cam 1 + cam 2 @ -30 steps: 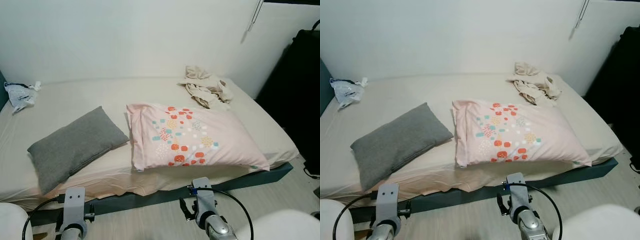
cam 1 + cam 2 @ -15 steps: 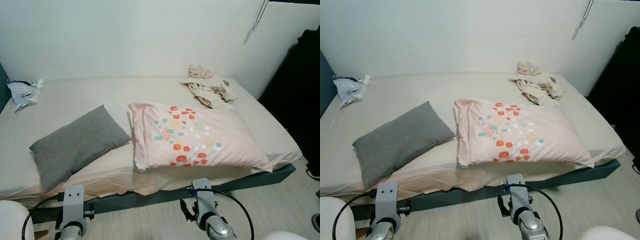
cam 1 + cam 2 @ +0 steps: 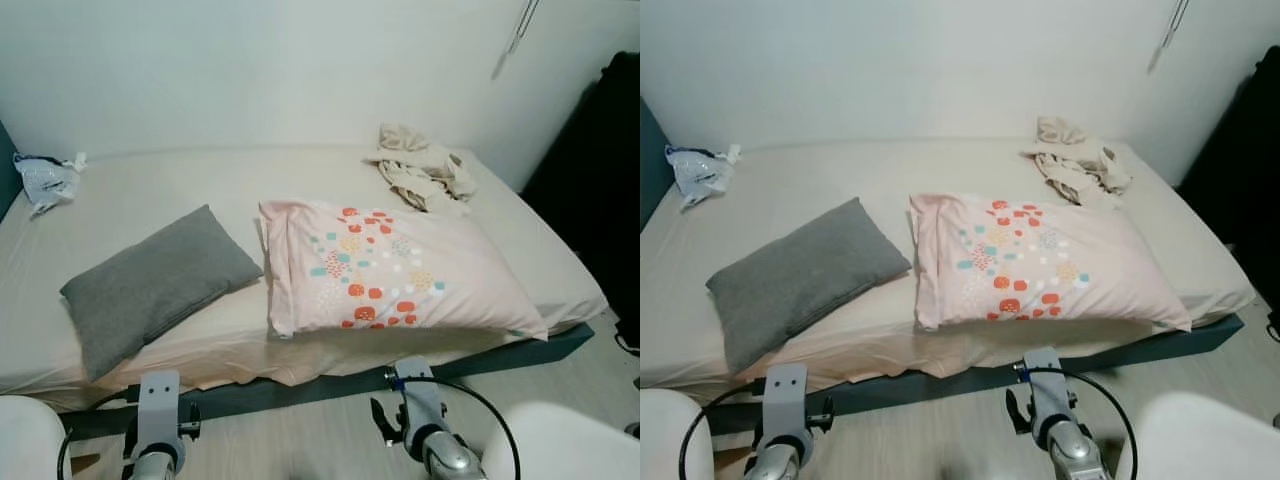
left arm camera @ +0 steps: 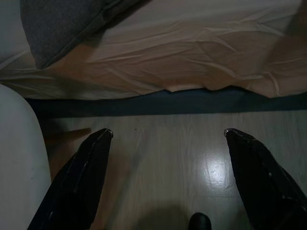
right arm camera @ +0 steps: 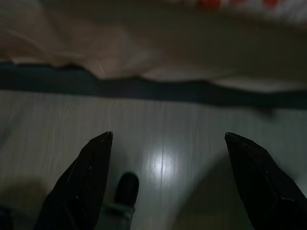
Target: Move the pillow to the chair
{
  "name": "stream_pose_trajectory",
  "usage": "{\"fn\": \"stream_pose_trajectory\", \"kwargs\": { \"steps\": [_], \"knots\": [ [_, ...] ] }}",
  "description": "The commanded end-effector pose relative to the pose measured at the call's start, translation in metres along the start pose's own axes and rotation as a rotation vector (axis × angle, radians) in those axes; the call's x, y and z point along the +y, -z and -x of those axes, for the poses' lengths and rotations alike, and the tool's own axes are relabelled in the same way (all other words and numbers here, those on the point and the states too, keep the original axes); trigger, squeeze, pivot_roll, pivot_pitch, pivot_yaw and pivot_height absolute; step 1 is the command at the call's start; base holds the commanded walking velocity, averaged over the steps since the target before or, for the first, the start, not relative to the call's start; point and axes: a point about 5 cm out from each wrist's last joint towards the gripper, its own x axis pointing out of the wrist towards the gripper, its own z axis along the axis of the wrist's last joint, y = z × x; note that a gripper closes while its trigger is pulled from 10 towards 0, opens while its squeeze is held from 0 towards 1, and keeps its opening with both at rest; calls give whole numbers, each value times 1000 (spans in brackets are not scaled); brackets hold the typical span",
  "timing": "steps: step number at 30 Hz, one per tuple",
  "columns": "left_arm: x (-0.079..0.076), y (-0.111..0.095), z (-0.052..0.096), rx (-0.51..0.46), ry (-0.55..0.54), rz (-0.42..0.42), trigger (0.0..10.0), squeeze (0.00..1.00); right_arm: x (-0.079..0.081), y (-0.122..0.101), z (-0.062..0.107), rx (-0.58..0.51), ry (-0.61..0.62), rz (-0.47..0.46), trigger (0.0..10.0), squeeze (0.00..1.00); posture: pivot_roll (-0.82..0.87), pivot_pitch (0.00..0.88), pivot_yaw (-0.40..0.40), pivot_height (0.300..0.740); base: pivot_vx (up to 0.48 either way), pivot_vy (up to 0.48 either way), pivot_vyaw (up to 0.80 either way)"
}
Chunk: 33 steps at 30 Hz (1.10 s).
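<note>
A pink pillow (image 3: 385,268) with red and teal dots lies on the bed (image 3: 200,180), near its front edge, right of the middle. A smaller grey pillow (image 3: 150,283) lies to its left, and their corners nearly touch. My left arm (image 3: 158,425) and right arm (image 3: 420,425) hang low in front of the bed frame. In the left wrist view my left gripper (image 4: 168,132) is open over the floor, below the grey pillow's corner (image 4: 62,24). In the dim right wrist view my right gripper (image 5: 168,135) is open over the floor by the bed's edge.
A crumpled beige cloth (image 3: 420,172) lies at the bed's far right, and a plastic bag (image 3: 45,180) at its far left. A dark blue bed frame (image 3: 300,392) runs along the front above the pale wood floor (image 3: 300,445). A black object (image 3: 600,170) stands to the right.
The whole picture has shifted slightly, so the camera has moved. Both pillows lie as before, and both arms still hang low.
</note>
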Motion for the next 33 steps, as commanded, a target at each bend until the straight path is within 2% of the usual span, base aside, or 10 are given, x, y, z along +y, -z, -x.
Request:
{"fn": "stream_pose_trajectory", "kwargs": {
  "steps": [1, 4, 6, 12, 16, 20, 23, 25, 26, 33],
  "knots": [
    [-8, 7, 3, 32, 30, -15, 10000, 0, -6, 6, 4, 1, 12, -11, 10000, 0, -7, 135, -61, 740, 0, 0, 0],
    [-13, 9, 3, 39, 54, -23, 10000, 0, -8, 12, 8, 8, 5, 3, 10000, 0, -17, 135, -59, 740, 0, 0, 0],
    [-24, 8, 4, 36, 116, -50, 10000, 0, -10, 18, 13, 6, -5, 16, 10000, 0, -41, 133, -38, 740, 0, 0, 0],
    [-32, 1, 1, 18, 169, -64, 10000, 0, -14, 10, 12, -43, 10, -10, 10000, 0, -57, 128, -11, 740, 0, 0, 0],
    [-26, -3, -5, 15, 158, -70, 10000, 0, -13, 0, 10, -100, 46, -49, 10000, 0, -43, 90, -7, 740, 0, 0, 0],
    [-8, -16, -12, -26, 83, -59, 10000, 0, -6, -31, 2, -237, 64, -62, 10000, 0, -12, 66, 2, 740, 0, 0, 0],
    [-6, -37, -22, -78, 53, -39, 10000, 0, -6, -53, -9, -256, 56, -65, 10000, 0, 28, 99, -31, 740, 0, 0, 0],
    [-4, -47, -26, -106, 22, -14, 10000, 0, -3, -63, -13, -264, 22, -38, 10000, 0, 22, 57, -39, 740, 0, 0, 0],
    [-1, -54, -28, -119, -28, 59, 10000, 0, -2, -72, -15, -291, -1, -46, 10000, 0, 16, 47, -48, 740, 0, 0, 0],
    [-5, -59, -32, -103, -19, 91, 10000, 0, -2, -81, -17, -314, -5, -73, 10000, 0, 19, 7, -12, 740, 0, 0, 0]
  ]
}}
